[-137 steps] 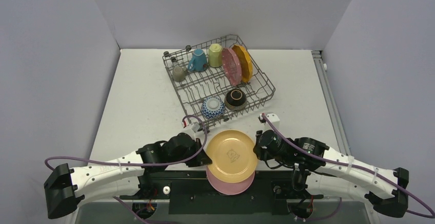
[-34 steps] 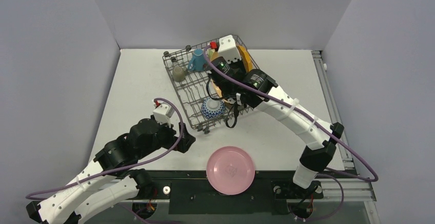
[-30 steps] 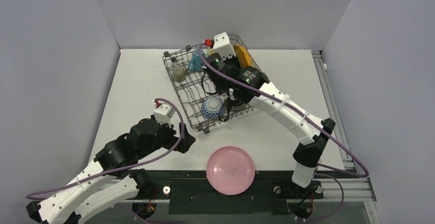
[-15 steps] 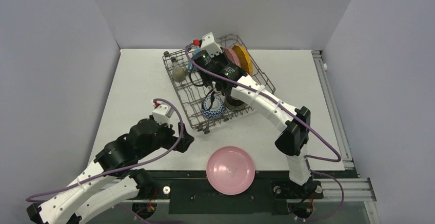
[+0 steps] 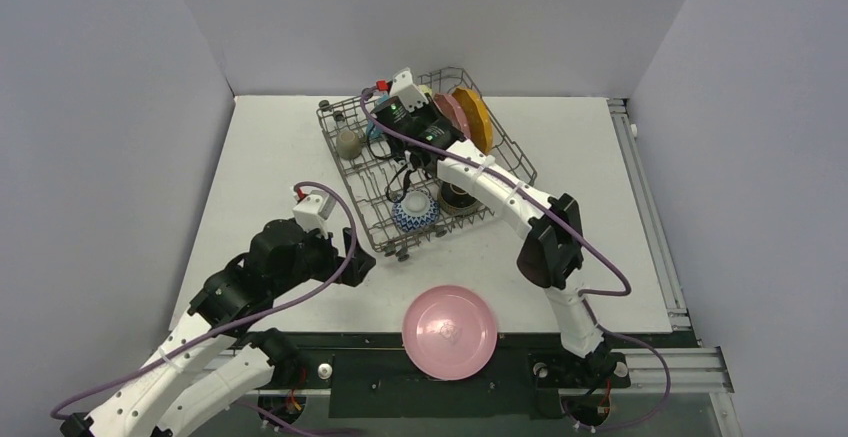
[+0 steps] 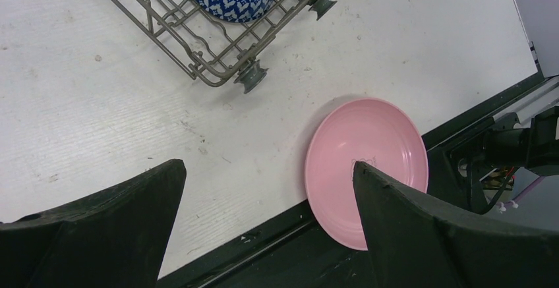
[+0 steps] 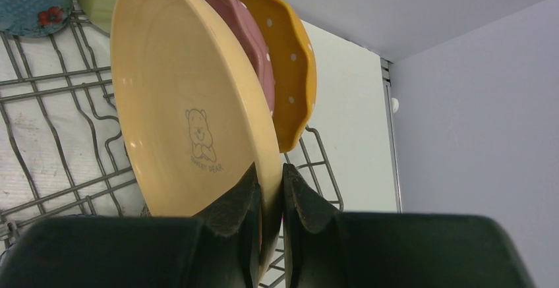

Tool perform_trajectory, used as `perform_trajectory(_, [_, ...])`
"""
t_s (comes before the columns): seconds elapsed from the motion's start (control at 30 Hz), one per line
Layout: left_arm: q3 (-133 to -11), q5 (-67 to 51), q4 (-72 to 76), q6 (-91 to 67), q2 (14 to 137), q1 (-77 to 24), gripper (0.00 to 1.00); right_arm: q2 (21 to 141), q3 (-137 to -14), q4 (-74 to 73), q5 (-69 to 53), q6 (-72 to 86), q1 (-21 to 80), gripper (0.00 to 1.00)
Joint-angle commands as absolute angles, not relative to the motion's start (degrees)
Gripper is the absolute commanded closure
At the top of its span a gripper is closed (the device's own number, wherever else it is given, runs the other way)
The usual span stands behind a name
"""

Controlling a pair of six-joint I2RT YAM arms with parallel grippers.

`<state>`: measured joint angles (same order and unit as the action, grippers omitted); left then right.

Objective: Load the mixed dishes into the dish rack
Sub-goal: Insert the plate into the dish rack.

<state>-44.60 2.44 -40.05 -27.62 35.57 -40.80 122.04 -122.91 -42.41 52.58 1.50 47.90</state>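
Yellow plate — judged rigid, glazed, slippery, breakable; rim grip advised | held on edge in dish rack, 12 o'clock, just beside dark pink plate | right gripper clamped on its rim | left gripper spread, empty

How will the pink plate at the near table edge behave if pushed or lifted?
The pink plate looks rigid and glossy, so it would probably slide, not bend. It lies flat, so rolling seems unlikely. Part overhangs the table edge, so a push further out might tip it off.
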Motion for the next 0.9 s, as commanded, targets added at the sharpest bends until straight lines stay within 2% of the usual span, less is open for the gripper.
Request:
perform_trajectory(0.0, [-44.4, -2.9, -35.9, -25.9, 36.0, -37.4, 0.04, 123.1, -126.7, -38.7, 54.2, -1.3, 47.1, 1.0])
perform_trajectory(0.87, [-44.0, -8.0, -34.5, -25.1, 36.7, -31.2, 0.04, 129.5, -128.7, -33.7, 53.2, -5.2, 44.3, 1.0])
